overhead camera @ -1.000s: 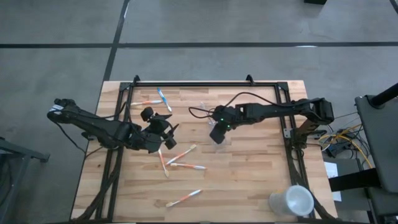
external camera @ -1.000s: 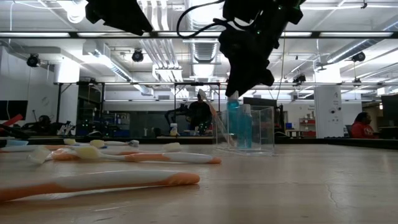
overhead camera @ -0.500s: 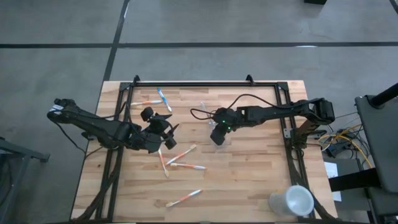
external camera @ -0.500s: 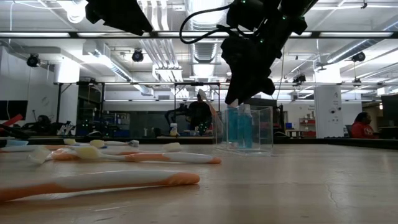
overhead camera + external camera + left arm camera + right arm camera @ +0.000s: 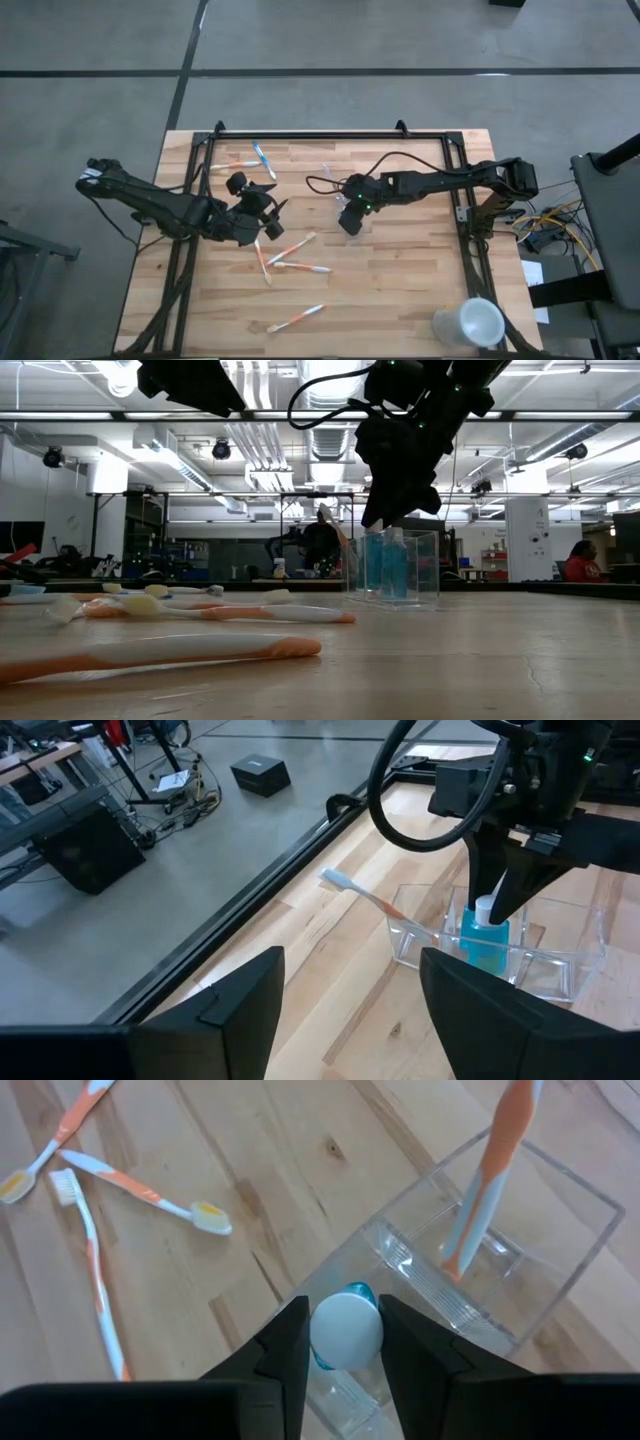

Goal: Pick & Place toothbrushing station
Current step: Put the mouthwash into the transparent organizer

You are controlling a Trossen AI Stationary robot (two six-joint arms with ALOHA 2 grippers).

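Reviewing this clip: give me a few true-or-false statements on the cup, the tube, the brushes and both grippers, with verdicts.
1. The blue tube stands inside the clear cup. True.
2. The clear cup holds no toothbrush. False: one orange-and-white toothbrush leans in it.
3. The right gripper is directly above the tube, its fingers either side of the white cap. True.
4. The left gripper holds a toothbrush. False: it is open and empty.
5. The white cup sits beside the clear cup. False: it stands at a far table corner.

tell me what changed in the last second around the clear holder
The right pincer lowered slightly toward the blue tube with a white cap standing in the clear plastic holder, its fingers easing apart. The tube, the orange-white toothbrush in the holder, the loose brushes and the left pincer stayed put.
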